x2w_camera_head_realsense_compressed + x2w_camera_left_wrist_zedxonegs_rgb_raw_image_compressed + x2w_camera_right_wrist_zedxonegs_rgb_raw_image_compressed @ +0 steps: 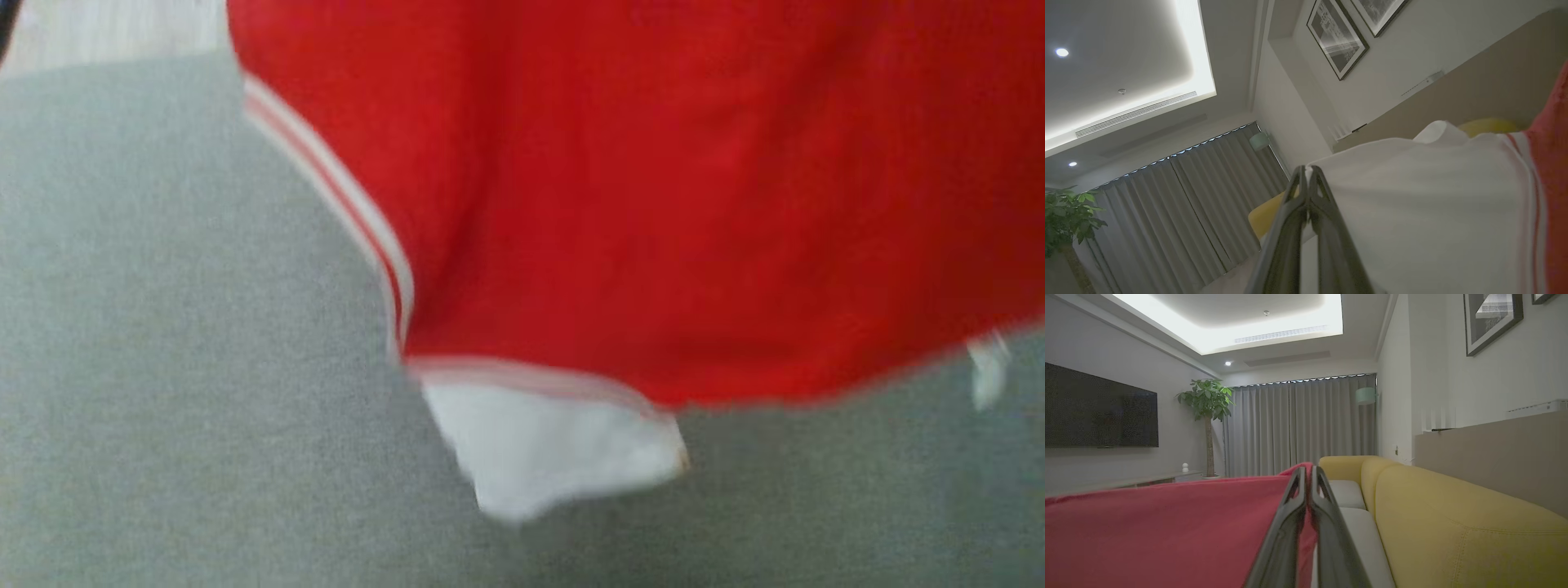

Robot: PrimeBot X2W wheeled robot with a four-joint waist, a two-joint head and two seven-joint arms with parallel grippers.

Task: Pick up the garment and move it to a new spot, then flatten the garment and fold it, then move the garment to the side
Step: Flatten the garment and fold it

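The garment [653, 204] is red with white striped trim and a white panel; it hangs blurred above the grey cushion [163, 367] in the head view. In the left wrist view my left gripper [1308, 169] is shut on the garment's white part [1412, 204], its red part [1553, 163] off to the right. My right gripper [1308, 470] is shut on a red edge of the garment [1167, 526], which stretches away to the left in the right wrist view.
A yellow sofa [1453, 522] with grey seat cushions [1349, 494] runs along the right. A dark TV [1098, 412] hangs on the left wall, a potted tree [1206, 404] stands by grey curtains [1298, 424]. Framed pictures [1337, 36] hang on the wall.
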